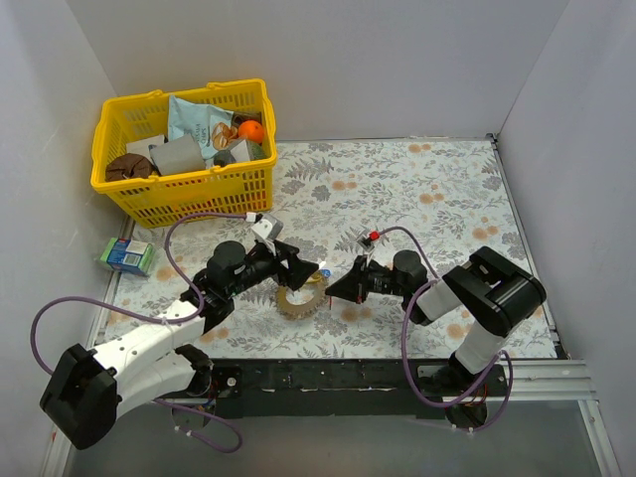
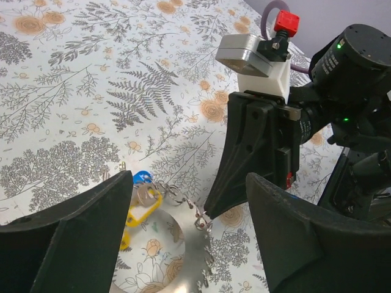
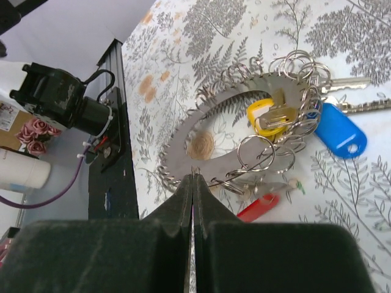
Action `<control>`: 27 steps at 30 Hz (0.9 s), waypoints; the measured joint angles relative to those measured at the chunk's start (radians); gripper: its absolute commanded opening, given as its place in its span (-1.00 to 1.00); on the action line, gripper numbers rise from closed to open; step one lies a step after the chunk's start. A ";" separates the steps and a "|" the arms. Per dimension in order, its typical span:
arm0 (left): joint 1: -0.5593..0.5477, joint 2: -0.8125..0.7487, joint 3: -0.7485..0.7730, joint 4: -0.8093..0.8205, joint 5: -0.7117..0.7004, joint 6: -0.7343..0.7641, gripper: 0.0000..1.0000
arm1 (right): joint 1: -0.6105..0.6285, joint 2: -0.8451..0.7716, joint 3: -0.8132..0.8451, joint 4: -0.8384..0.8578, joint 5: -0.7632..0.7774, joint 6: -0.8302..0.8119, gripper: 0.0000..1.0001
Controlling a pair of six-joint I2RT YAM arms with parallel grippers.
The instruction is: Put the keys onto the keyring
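The keyring (image 1: pixel 298 300), a flat silver toothed ring fringed with small split rings, lies on the floral cloth between the arms. It also shows in the left wrist view (image 2: pixel 190 244) and the right wrist view (image 3: pixel 201 131). A blue key (image 3: pixel 339 131), a yellow key (image 3: pixel 263 116) and a red key (image 3: pixel 256 207) lie at its edge among the rings. My left gripper (image 2: pixel 190 183) is open, its fingers well above and short of the ring. My right gripper (image 3: pixel 193 177) is shut, its tips pinching a small silver piece on the keyring's rim.
A yellow basket (image 1: pixel 184 189) holding several objects stands at the back left. A small blue-green carton (image 1: pixel 126 255) lies left of the cloth. White walls close in the left, back and right sides. The black rail runs along the near edge.
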 measured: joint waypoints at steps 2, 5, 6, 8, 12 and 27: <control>0.000 0.003 -0.010 0.014 0.007 0.004 0.43 | -0.006 -0.019 -0.033 0.000 0.007 0.000 -0.97; 0.000 0.010 -0.016 0.028 0.023 0.024 0.34 | -0.017 -0.035 -0.057 0.001 0.014 0.000 -0.97; 0.000 0.016 -0.016 0.030 0.033 0.032 0.33 | -0.023 -0.035 -0.058 0.001 0.015 0.001 -0.97; 0.000 0.034 -0.017 0.030 0.058 0.054 0.29 | -0.034 -0.035 -0.058 0.002 0.018 0.004 -0.97; 0.000 0.080 -0.034 0.048 0.127 0.095 0.29 | -0.050 -0.034 -0.058 0.002 0.017 0.019 -0.97; 0.000 0.219 -0.146 0.239 0.320 0.219 0.13 | -0.053 -0.033 -0.021 0.003 -0.022 0.057 -0.97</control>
